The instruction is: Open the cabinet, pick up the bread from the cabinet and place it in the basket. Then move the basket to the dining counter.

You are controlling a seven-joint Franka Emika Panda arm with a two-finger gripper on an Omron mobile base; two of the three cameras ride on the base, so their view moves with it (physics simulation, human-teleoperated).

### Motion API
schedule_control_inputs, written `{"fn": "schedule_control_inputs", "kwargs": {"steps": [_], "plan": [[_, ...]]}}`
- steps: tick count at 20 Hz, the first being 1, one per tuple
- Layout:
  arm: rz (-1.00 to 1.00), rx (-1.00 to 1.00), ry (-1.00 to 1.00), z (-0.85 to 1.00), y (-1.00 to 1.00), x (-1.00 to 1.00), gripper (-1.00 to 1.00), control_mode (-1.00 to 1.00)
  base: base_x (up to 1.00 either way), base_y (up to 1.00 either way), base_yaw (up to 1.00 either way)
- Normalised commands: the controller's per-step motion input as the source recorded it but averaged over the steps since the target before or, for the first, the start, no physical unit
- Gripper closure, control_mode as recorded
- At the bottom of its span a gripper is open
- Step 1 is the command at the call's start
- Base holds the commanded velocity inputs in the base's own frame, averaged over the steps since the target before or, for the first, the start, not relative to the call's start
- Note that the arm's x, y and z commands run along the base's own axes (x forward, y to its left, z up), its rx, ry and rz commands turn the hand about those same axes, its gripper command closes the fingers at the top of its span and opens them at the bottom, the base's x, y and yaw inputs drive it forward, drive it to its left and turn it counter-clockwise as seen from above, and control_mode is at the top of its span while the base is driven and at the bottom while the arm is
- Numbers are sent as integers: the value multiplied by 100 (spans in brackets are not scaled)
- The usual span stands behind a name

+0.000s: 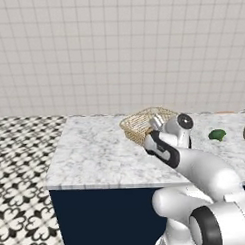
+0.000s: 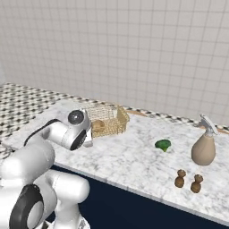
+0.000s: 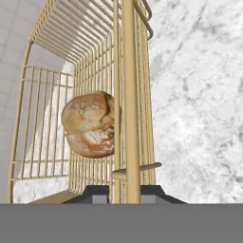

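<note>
Hand view | bread (image 3: 88, 124) – golden-brown, crusty, inside basket (image 3: 45, 57) | gripper (image 3: 124, 190) pinching basket rim

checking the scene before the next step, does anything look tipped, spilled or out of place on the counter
Nothing stands out. The basket sits flat on the dining counter with the bread inside it, and the gripper is closed on its wall. The green object, spray bottle and two small brown shakers stand upright, apart.

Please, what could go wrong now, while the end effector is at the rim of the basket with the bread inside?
The end effector appears to grip one wall of the wire basket, so a lift may tilt it. The bread roll lies loose inside and could roll. On the dining counter, the green object and spray bottle stand nearby.
</note>
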Motion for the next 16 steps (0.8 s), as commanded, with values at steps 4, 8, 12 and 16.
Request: {"fn": "schedule_control_inputs", "kwargs": {"steps": [4,8,12,16], "plan": [[1,0,7,-60,0,65,100,-100,0,0,0],[1,-2,15,-70,0,58,100,-100,0,0,0],[0,-2,14,-65,0,52,100,-100,0,0,0],[1,0,2,-20,0,17,-100,-100,0,0,0]]}}
